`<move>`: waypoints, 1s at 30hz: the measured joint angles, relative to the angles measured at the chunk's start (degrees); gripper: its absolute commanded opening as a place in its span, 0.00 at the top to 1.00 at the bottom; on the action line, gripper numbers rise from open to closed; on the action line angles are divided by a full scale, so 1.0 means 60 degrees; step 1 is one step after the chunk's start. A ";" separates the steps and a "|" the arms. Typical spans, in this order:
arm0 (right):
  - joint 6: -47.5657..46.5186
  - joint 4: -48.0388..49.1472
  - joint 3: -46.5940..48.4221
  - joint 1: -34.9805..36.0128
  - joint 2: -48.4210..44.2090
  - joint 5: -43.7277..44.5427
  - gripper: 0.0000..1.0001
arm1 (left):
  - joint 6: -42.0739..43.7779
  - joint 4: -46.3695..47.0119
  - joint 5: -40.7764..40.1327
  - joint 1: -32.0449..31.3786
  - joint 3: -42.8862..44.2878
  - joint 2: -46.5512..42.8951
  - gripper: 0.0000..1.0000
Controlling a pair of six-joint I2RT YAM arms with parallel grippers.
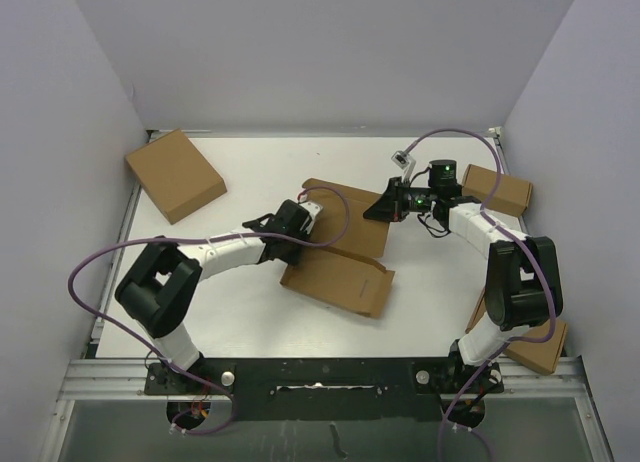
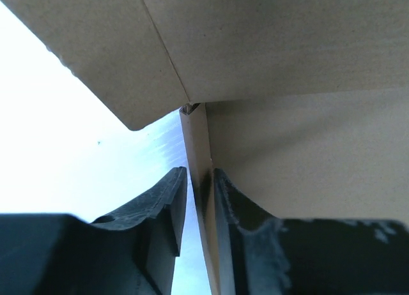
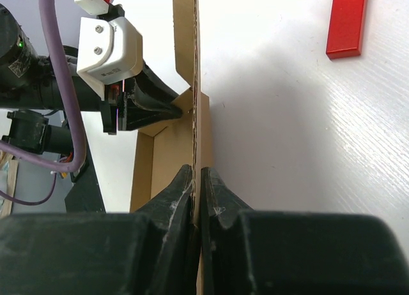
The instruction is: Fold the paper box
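**Top external view: the paper box (image 1: 335, 282) is being held at two edges**

The white worktop (image 1: 250, 317) is carrying everything, with the paper box lying about at its middle. One panel of the box is lying flat towards the arm bases. The panel behind it is standing up, tilted, from the fold between them.

Three other boxes are lying around it, all well apart from it. The largest ready-made box (image 1: 175, 174) is sitting to the far left of the paper box. A second ready-made box (image 1: 497, 189) is sitting to its far right. A third ready-made box (image 1: 540, 350) is lying to its near right, partly hidden under the right arm.

The left hand (image 1: 308, 222) is reaching to the left end of the flat-lying panel. Its jaws are standing narrow around an upright flap edge there, one pad pressing flat on the card and the other meeting it only at the tip.

The right hand (image 1: 372, 210) is gripping the right end of the raised panel, its fingers pinching almost fully together on the thin card.

A small red block (image 3: 348, 20) is lying apart from the paper box, on the side of the raised panel facing away from the left hand.
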 measured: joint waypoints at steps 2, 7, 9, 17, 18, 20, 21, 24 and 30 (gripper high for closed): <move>0.0000 0.0004 0.0000 -0.0011 0.0000 -0.0029 1.00 | 0.0025 -0.0040 0.0011 -0.0007 0.0000 -0.0011 0.67; 0.0000 0.0076 0.0000 -0.0124 0.0000 -0.0189 1.00 | -0.0040 -0.0102 0.0127 -0.0011 0.0000 -0.0178 0.51; -0.0004 0.0109 0.0000 -0.0197 -0.0004 -0.0255 1.00 | -0.0117 -0.0120 0.0219 -0.0007 0.0000 -0.0466 0.45; -0.0790 -0.0073 0.0004 -0.0590 -0.0182 -0.0882 1.00 | -0.0401 0.0849 0.1475 0.0648 -0.0750 -0.2881 0.27; -0.0991 -0.0178 0.0011 -0.0645 -0.0204 -0.0976 1.00 | -0.0539 0.1151 0.1796 0.0911 -0.1009 -0.3253 0.25; -0.1483 -0.0561 0.0073 -0.0743 -0.0233 -0.1096 1.00 | -0.0994 0.1934 0.2579 0.1639 -0.1610 -0.3927 0.24; -0.1810 -0.0852 0.0146 -0.0809 -0.0248 -0.1162 1.00 | -0.1282 0.2364 0.2965 0.2065 -0.1920 -0.4186 0.23; -0.2816 -0.1661 0.0433 -0.1140 -0.0288 -0.1439 1.00 | -0.2328 0.3719 0.4211 0.3355 -0.2772 -0.4568 0.24; -0.4499 -0.3085 0.0882 -0.2535 -0.0321 -0.1985 1.00 | -0.3799 0.5060 0.5668 0.4368 -0.3271 -0.4087 0.26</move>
